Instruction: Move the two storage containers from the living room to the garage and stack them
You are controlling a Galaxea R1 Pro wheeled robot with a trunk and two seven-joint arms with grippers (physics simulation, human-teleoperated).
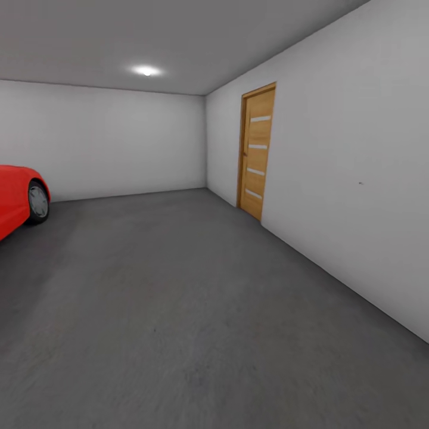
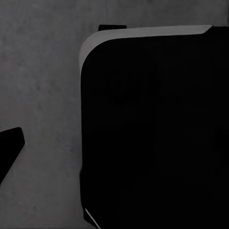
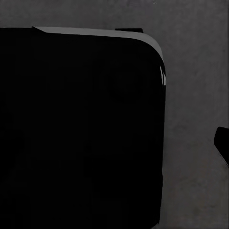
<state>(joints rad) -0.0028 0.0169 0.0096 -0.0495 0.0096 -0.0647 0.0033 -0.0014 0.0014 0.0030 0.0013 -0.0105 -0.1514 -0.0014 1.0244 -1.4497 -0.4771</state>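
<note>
I am in the garage, facing its dark grey concrete floor point(image 1: 179, 310) and white-grey walls. The two storage containers are out of view, and so is the living room. In the left wrist view a single dark fingertip point(image 2: 10, 148) juts in over the floor point(image 2: 43, 71), beside a big black rounded body point(image 2: 152, 133). The right wrist view is much the same, with a dark fingertip point(image 3: 222, 143) at the edge, the same kind of black body point(image 3: 81, 129) and grey floor point(image 3: 195, 95). Nothing sits at either fingertip. How the jaws stand cannot be told.
The front of a red car point(image 1: 18, 199) stands at the left. A wooden door point(image 1: 257, 152) with pale glass strips is set in the right wall point(image 1: 357, 179). A ceiling spotlight point(image 1: 146, 71) glows above. Open floor stretches ahead to the back wall.
</note>
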